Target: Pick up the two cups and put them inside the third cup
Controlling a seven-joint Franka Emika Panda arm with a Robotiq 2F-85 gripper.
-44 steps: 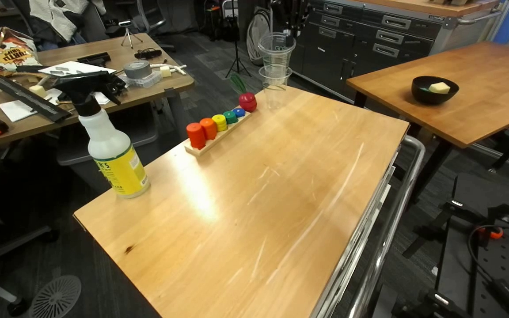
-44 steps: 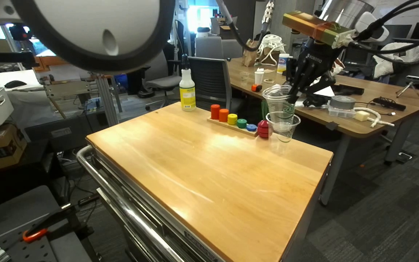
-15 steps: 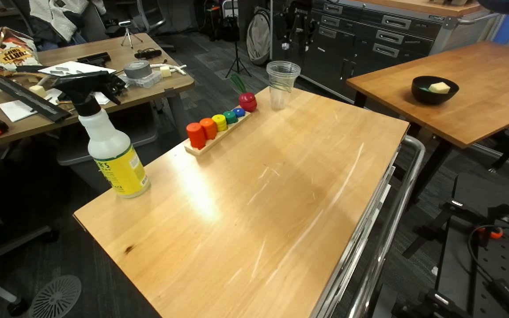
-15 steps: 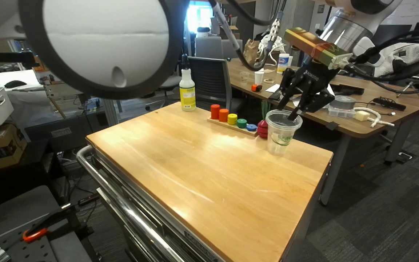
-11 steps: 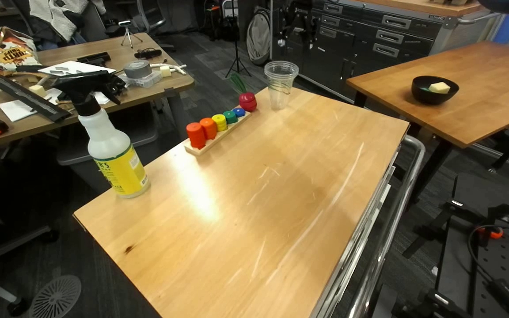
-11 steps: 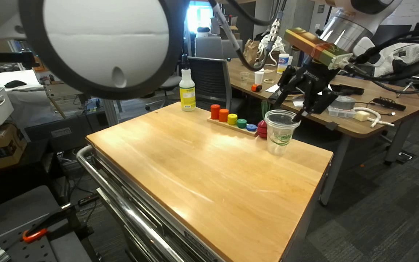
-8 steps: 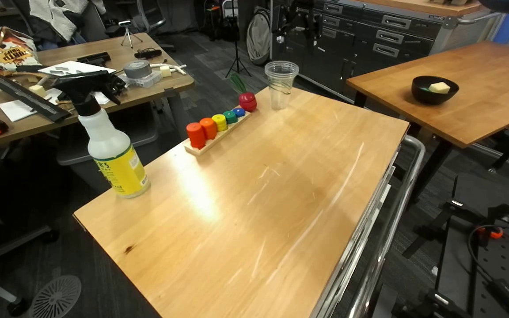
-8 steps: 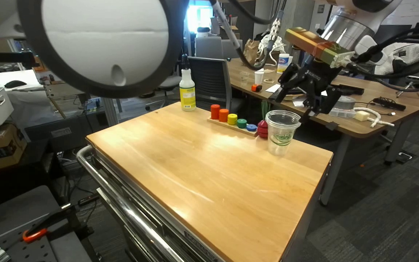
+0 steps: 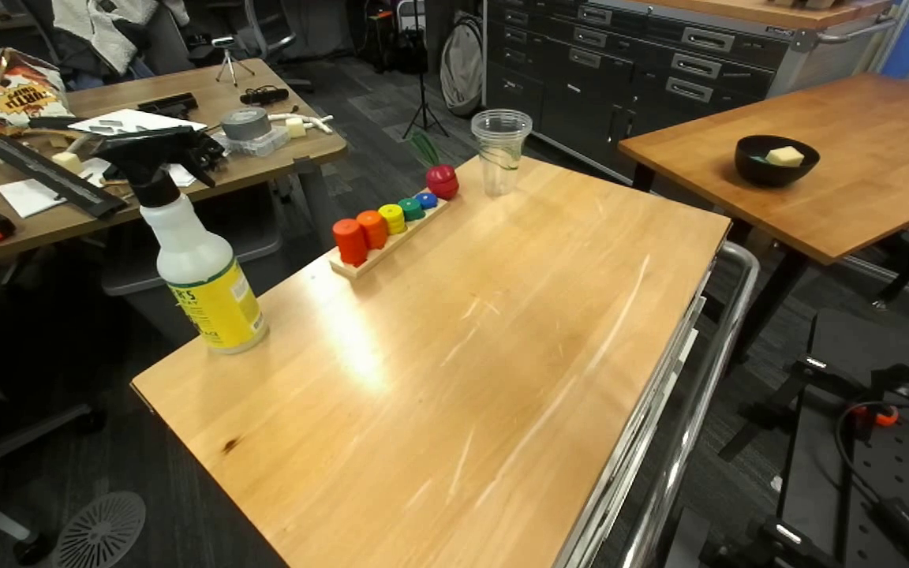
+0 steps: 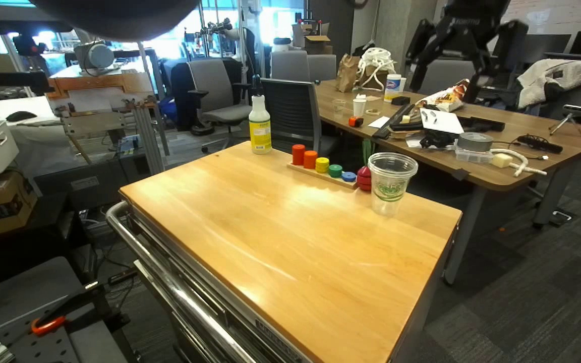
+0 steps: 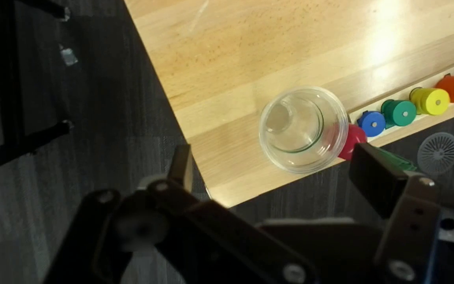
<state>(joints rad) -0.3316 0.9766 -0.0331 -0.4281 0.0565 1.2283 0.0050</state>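
Note:
The clear cups stand upright as a single nested stack, seen in both exterior views [image 9: 502,154] [image 10: 389,186], near a far corner of the wooden cart top. Their rims lie close together, and how many cups are nested I cannot tell by eye. From above, in the wrist view, the stack [image 11: 304,130] shows a round rim and a green print ring. My gripper [image 10: 443,86] is wide open, raised well above and apart from the cups. Nothing sits between its fingers [image 11: 376,179] in the wrist view.
Beside the stack is a red radish-like toy [image 9: 443,181] with green leaves. A wooden peg strip with coloured blocks [image 9: 391,219] runs along the cart's edge. A spray bottle [image 9: 214,276] stands farther along. A cluttered desk [image 10: 522,126] is behind. The cart's corner [image 11: 227,203] lies near the cups.
Earlier my gripper held the upper cup partway inside the lower one. It lowered, the cup now sits nested, the jaws opened, and the gripper rose clear. The stack stayed nearly in place.

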